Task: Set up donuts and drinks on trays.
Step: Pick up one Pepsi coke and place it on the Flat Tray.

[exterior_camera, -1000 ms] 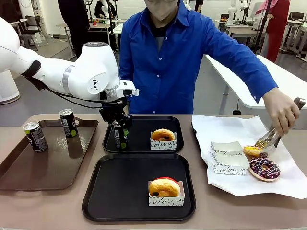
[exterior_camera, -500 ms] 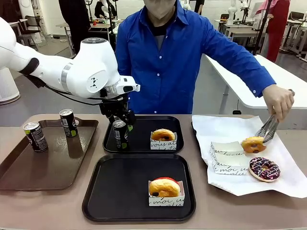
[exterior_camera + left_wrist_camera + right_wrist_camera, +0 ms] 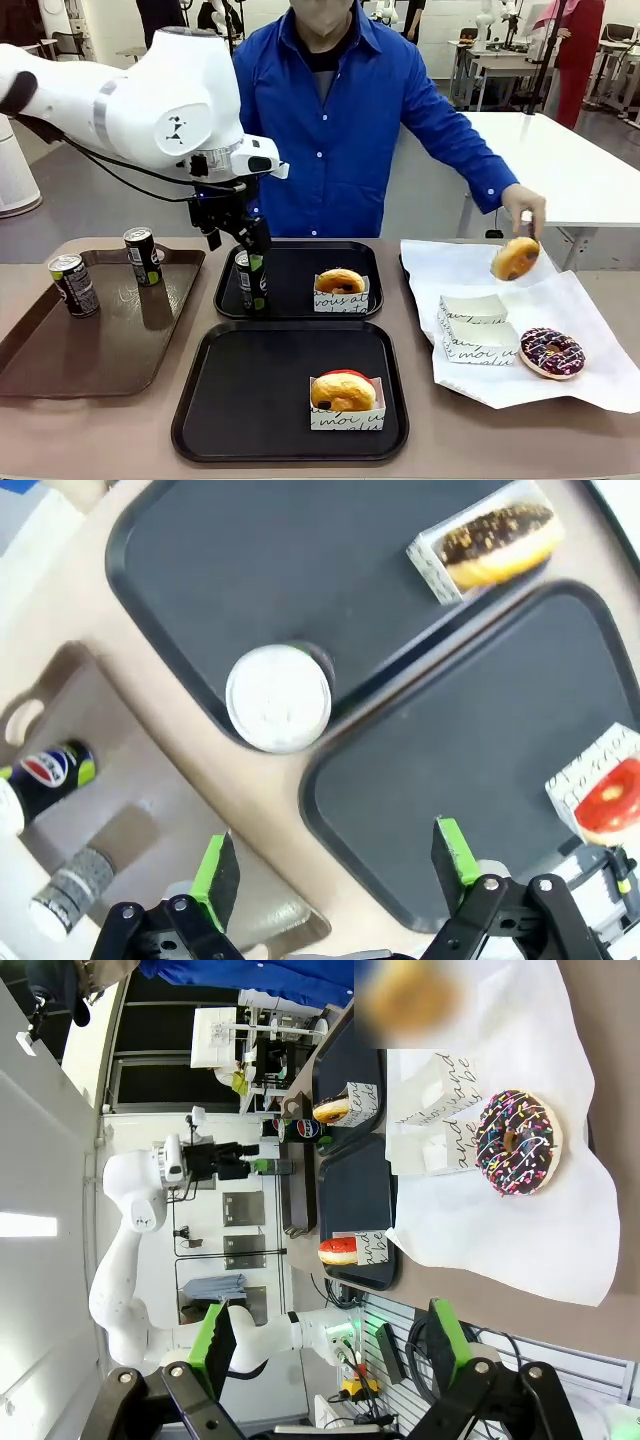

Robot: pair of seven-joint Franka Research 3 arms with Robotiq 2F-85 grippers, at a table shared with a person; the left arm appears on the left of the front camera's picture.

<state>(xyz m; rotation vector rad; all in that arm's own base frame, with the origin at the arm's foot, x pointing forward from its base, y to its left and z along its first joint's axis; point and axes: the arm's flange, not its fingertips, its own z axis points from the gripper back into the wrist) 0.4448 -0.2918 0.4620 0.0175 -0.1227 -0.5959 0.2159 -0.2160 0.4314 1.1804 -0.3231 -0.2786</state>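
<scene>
My left gripper (image 3: pixel 240 240) hangs open just above a dark can (image 3: pixel 250 282) that stands on the far black tray (image 3: pixel 300 308), left of a boxed golden donut (image 3: pixel 340 288). From the left wrist, the can's silver top (image 3: pixel 278 698) lies beyond my open left gripper (image 3: pixel 335 865), apart from its fingers. The near tray (image 3: pixel 250 400) holds a boxed red donut (image 3: pixel 343 396). The person's hand (image 3: pixel 525 208) lifts a golden donut (image 3: pixel 515 258) over the white paper. My right gripper (image 3: pixel 330 1350) is open and holds nothing, with a chocolate-sprinkle donut (image 3: pixel 518 1155) beyond it.
A brown tray (image 3: pixel 100 350) at the left carries two more cans (image 3: pixel 75 285) (image 3: pixel 142 255). On the white paper (image 3: pixel 500 385) at the right lie two empty white boxes (image 3: pixel 475 325) and the sprinkle donut (image 3: pixel 550 352). The person stands at the far edge.
My left gripper has let go of the can on the far tray and risen clear of it. The person has lifted the golden donut off the paper.
</scene>
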